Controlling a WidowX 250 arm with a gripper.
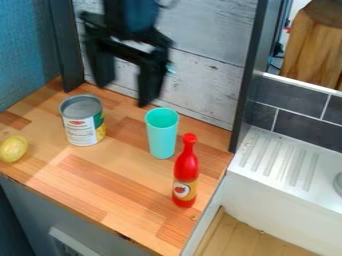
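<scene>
1. Jaws spread apart with nothing between them; we see the black gripper (125, 75) pointing down, in front of the whitewashed wall (207, 75) and, as we judge it, above the counter things
2. Nearest its fingertips, by our view, are the can (81, 127) and the turquoise cup (162, 137); both stand upright on the wooden counter (100, 185), well apart from each other. Their flat bases probably keep them steady
3. Cup's mouth faces up, so we reckon its rim is reachable from above; we cannot tell whether the can's top is sealed
4. Red bottle (186, 170) stands upright just in front of the cup, near the counter's right edge; its narrow neck and that edge would, we think, make a knock costlier here
5. Yellow lemon-like item (13, 149) lies at the far left of our view; being rounded, it likely rests wherever it settles
</scene>
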